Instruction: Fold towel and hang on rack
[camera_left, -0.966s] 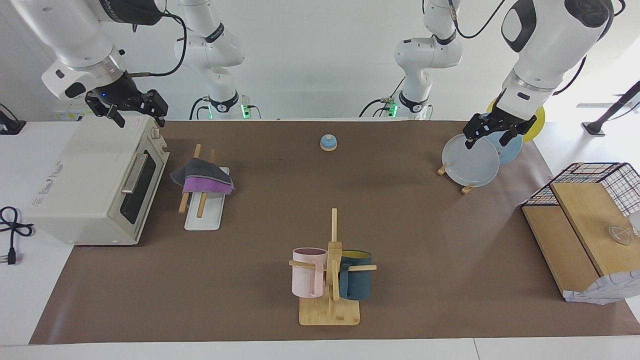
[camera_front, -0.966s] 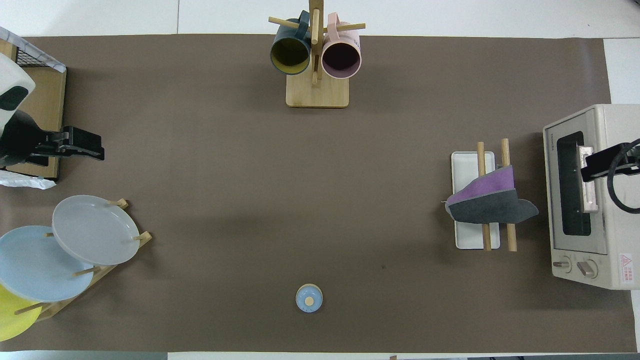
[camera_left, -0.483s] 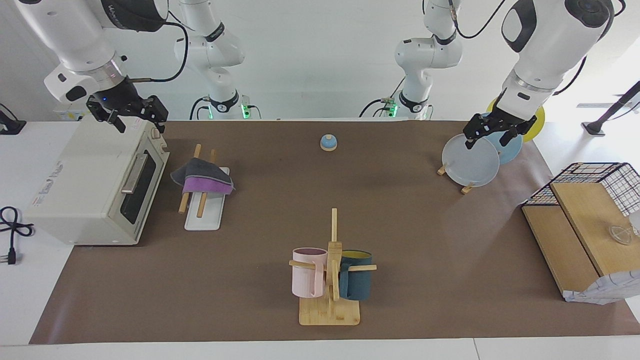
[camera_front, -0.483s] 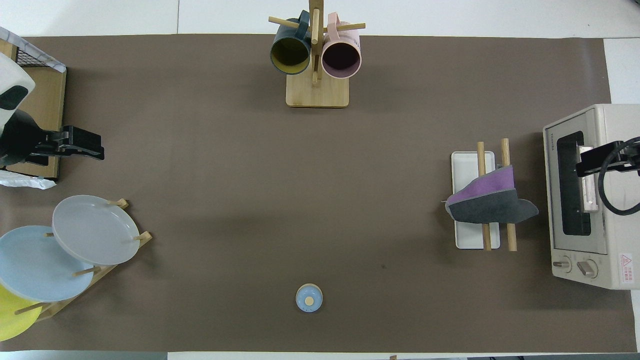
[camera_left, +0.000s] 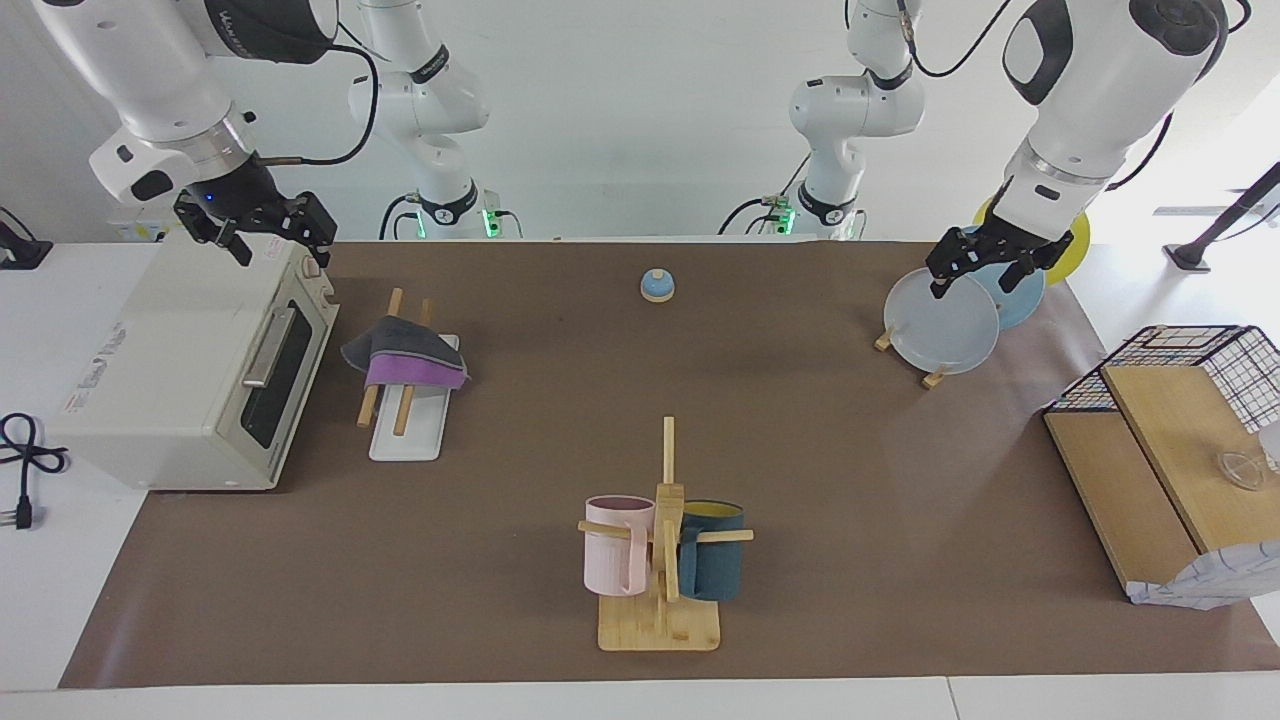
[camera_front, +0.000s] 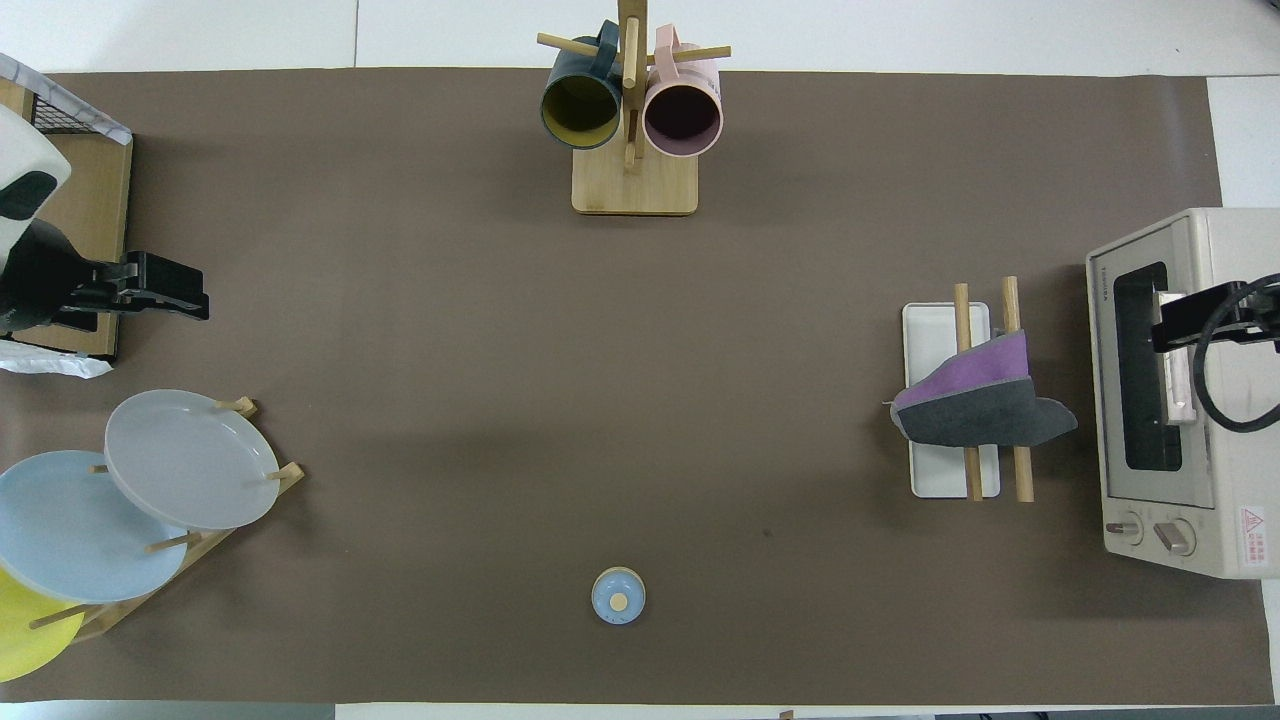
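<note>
One towel (camera_left: 405, 358) draped over the rack (camera_left: 407, 413), clear of both empty end effectors, fingers fully open.

1. Surface (camera_left: 850, 480): brown mat over a white top.
2. Toaster oven (camera_left: 190, 370), left edge of the facing view.
3. Rack (camera_left: 405, 425) just beside it, base flat on the mat.
4. Mug stand (camera_left: 658, 625), lower centre.
5. Small blue bell (camera_left: 657, 286), upper centre.
6. Plate stand (camera_left: 935, 378), upper right.
7. Wooden box with wire basket (camera_left: 1150, 470), right edge.
</note>
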